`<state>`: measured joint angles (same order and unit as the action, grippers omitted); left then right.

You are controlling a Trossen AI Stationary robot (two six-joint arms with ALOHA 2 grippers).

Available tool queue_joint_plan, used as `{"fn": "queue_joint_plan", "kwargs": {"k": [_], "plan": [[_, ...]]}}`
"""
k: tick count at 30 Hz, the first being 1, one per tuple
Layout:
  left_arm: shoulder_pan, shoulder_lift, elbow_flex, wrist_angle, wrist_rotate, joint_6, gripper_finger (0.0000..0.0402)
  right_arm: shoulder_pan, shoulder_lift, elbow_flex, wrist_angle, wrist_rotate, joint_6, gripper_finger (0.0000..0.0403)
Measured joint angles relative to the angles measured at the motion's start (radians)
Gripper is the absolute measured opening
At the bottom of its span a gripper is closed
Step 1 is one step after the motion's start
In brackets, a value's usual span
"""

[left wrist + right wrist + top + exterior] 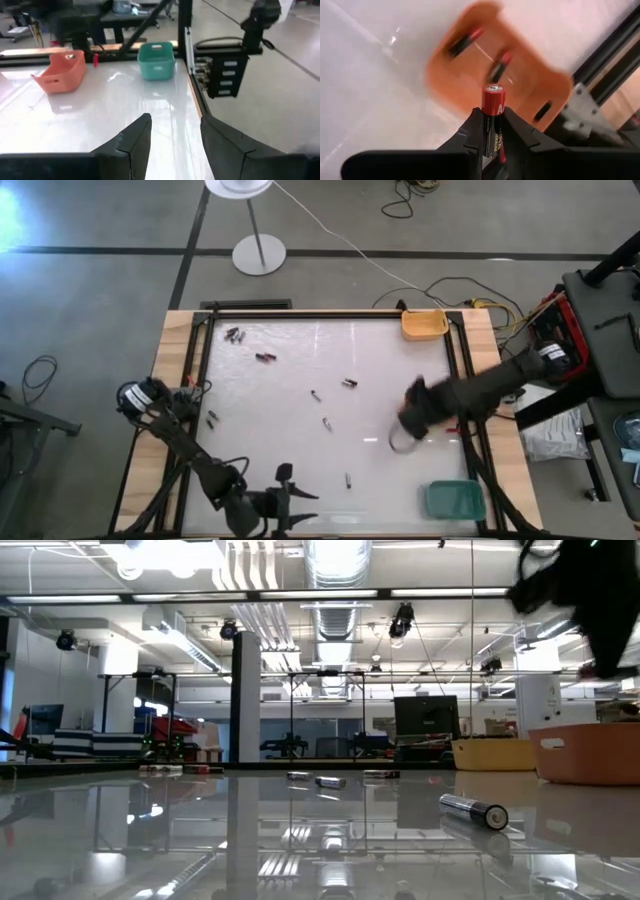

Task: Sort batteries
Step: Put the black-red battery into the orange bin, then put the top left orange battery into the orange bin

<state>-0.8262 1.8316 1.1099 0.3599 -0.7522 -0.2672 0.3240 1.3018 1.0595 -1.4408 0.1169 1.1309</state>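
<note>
the right tool (pixel 492 131) grips a red-topped battery (pixel 493 117) upright between its fingers, above the orange tray (pixel 470 75), which holds two batteries. the left tool (pixel 175 132) waits open at the worktop's (pixel 290 410) near edge. other batteries (pixel 264 357) lie scattered across the worktop.

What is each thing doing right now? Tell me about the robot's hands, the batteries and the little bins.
Right gripper: shut on a red-topped battery, up over the table.
Left gripper: open, holding nothing, at the table's near edge.
Orange bin: upright, with two batteries inside.
Teal bin: upright on the table; it looks empty.
Loose batteries: lying scattered on the white table top.
</note>
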Motion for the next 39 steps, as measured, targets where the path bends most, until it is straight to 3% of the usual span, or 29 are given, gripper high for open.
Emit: {"fn": "queue_joint_plan", "kwargs": {"k": [3,7,14,19,21,26,33,39], "plan": [[-0.019,-0.018,0.000,-0.046,-0.028,-0.005,0.0152,-0.180,-0.031,-0.104,0.063,-0.005,-0.133,0.0037],[-0.034,-0.037,0.000,-0.124,-0.051,-0.015,0.0152,-0.317,-0.057,-0.216,0.122,-0.034,-0.215,0.0037],[-0.032,-0.127,0.000,-0.240,-0.056,-0.030,0.0152,-0.340,-0.060,-0.310,0.289,-0.117,-0.255,0.0041],[-0.009,-0.206,0.000,-0.319,-0.191,0.004,0.0152,-0.340,-0.038,-0.347,0.358,-0.125,-0.279,0.0041],[0.024,-0.236,0.000,-0.380,-0.190,-0.008,0.0152,-0.340,-0.028,-0.357,0.373,-0.125,-0.287,0.0047],[0.201,-0.303,-0.010,-0.510,0.038,-0.031,0.0152,-0.340,-0.016,-0.365,0.379,-0.119,-0.344,0.0071],[0.525,-0.344,-0.013,-0.794,0.071,-0.061,0.0152,-0.340,-0.012,-0.367,0.452,-0.109,-0.386,0.0093],[0.807,-0.360,-0.013,-0.915,0.134,0.003,0.0152,-0.338,-0.025,-0.368,0.440,-0.106,-0.384,0.0087]]}}
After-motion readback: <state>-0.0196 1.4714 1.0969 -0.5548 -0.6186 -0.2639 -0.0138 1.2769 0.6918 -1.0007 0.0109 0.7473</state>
